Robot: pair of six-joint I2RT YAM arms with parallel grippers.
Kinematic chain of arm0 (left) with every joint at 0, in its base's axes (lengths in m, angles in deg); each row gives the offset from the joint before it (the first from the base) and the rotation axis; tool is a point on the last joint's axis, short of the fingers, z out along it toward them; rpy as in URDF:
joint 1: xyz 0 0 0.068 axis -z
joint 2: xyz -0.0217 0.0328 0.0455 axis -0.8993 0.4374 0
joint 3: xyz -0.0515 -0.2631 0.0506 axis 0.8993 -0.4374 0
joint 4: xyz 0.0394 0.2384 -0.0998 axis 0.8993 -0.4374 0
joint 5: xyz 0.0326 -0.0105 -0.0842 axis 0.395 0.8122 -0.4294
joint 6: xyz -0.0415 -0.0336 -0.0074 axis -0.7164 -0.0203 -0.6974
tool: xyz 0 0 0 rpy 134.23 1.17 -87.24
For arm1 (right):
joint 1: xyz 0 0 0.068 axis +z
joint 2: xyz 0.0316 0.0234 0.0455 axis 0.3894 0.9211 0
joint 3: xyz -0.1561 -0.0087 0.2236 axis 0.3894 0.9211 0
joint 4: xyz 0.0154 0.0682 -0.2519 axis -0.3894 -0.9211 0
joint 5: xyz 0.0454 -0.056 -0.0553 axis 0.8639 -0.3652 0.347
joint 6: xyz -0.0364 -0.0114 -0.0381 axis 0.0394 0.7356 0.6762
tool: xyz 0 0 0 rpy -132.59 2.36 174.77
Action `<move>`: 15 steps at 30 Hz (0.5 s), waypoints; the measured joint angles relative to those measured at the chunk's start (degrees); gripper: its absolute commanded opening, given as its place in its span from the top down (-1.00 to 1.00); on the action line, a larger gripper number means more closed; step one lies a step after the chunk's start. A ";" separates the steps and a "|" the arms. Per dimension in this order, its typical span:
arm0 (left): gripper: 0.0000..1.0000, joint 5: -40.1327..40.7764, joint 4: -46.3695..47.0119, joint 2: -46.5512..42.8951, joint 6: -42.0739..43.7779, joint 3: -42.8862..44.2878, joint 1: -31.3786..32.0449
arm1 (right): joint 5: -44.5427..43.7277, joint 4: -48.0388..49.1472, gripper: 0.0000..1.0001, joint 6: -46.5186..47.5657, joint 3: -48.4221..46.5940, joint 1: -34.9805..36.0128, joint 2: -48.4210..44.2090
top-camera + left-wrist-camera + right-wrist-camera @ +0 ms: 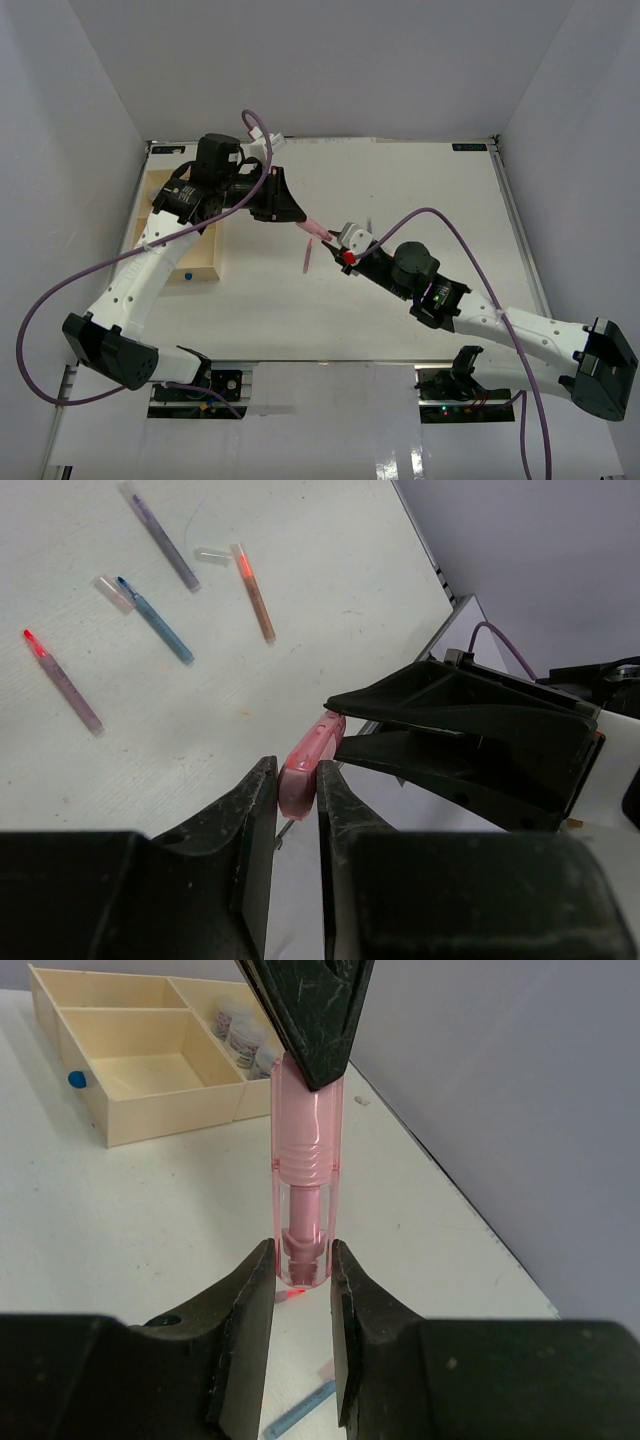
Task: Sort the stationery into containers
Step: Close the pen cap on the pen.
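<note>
Left tool (296, 782) and right tool (302, 1263) each clamp one end of a translucent pink plastic pen (303, 1150) over the white table (120, 1220). This is likely a handover: one must release before the cream wooden compartment tray (160, 1126).

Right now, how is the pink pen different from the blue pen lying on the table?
The pink pen is pinched between the left gripper and the right gripper, one at each end; the blue pen lies flat on the table with no gripper on it. The pink pen is see-through pink; the blue pen is blue with a dark tip. The pink pen is thicker than the slim blue pen.
</note>
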 measured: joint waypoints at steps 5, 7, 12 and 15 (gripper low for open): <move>0.43 -0.02 1.07 -0.28 -0.24 -0.92 -0.20 | -0.28 -0.55 0.83 1.14 -0.55 -0.09 0.46; 0.41 -0.02 1.36 -0.39 -0.31 -1.22 -0.22 | -0.52 -1.01 0.83 1.73 -0.85 -0.09 0.68; 0.39 0.07 2.51 -0.42 -0.33 -2.12 -0.22 | -1.01 -3.26 0.84 3.13 -2.34 -0.24 1.49; 0.38 0.26 2.97 -0.42 -0.33 -2.60 -0.22 | -1.11 -4.02 0.85 3.50 -3.04 -0.39 2.27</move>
